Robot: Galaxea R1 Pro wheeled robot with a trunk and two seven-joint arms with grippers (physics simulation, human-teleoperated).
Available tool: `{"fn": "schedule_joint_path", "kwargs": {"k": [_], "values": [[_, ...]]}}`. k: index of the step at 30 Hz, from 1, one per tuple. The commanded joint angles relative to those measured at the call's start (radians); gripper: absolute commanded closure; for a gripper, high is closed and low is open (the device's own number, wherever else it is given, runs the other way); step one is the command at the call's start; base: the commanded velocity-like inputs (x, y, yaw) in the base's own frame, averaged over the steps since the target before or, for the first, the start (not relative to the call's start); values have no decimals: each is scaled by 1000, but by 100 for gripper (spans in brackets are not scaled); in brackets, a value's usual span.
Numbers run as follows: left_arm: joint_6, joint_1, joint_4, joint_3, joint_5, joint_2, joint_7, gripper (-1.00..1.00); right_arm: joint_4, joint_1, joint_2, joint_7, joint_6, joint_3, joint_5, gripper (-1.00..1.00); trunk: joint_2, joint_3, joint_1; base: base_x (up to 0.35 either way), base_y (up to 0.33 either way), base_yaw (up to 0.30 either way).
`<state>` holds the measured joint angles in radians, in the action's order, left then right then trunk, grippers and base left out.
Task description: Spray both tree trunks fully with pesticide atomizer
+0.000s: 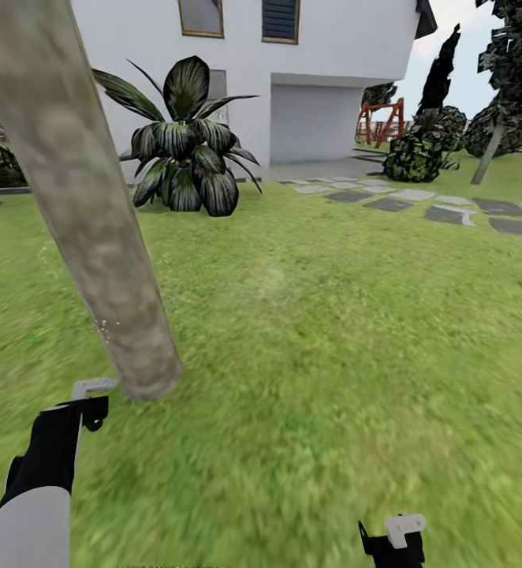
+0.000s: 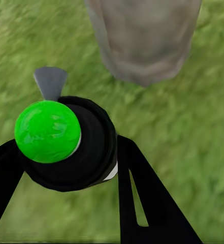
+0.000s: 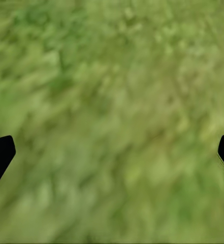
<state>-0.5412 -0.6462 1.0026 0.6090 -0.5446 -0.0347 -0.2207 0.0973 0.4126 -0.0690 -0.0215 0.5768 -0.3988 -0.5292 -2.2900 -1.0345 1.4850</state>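
A pale mottled tree trunk (image 1: 80,197) leans across the left of the head view and meets the lawn just ahead of my left gripper (image 1: 87,409). That gripper is shut on the pesticide atomizer (image 2: 66,147), a dark round bottle whose top looks bright green here. Its grey nozzle (image 2: 51,82) points toward the trunk's base (image 2: 142,35), a short gap away. In the head view a pale piece of the gripper sticks out above the black fingers. My right gripper (image 1: 395,540) hangs low at the lower right, open over bare grass (image 3: 112,101).
Green lawn (image 1: 316,331) stretches ahead and to the right. A broad-leaved dark plant (image 1: 186,150) stands before the white house (image 1: 324,71). Grey stepping stones (image 1: 419,201) run to the right, past dark shrubs (image 1: 419,150) and a thin leaning trunk (image 1: 488,156).
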Motion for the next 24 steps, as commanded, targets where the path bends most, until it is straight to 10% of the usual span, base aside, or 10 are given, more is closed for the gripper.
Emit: {"fn": "schedule_joint_path", "kwargs": {"k": [1,9,15,18,20,24], "values": [[0,0,0,0,0,0,0,100,0,0,0,0,0,0,0,-100,0,0,0,61,-270,276],[-4,-17,-30,-56,0,4,-2,100,1,0,-1,0,0,0,1,-100,0,0,0,43,-101,246],[-17,-197,-35,-161,2,18,-3,100,1,0,-6,-2,1,0,2,-100,0,0,0,0,-1,11],[-17,-226,-33,-155,-1,-10,-3,100,2,0,-6,-2,1,-1,3,-100,0,0,0,0,0,0],[-22,-235,-34,-150,12,-94,-10,100,2,0,-6,-2,0,-1,3,-100,0,0,0,0,0,0],[-28,-239,-33,-157,53,-81,-10,100,1,0,-6,-2,0,-1,2,-100,0,0,0,0,0,0]]}}
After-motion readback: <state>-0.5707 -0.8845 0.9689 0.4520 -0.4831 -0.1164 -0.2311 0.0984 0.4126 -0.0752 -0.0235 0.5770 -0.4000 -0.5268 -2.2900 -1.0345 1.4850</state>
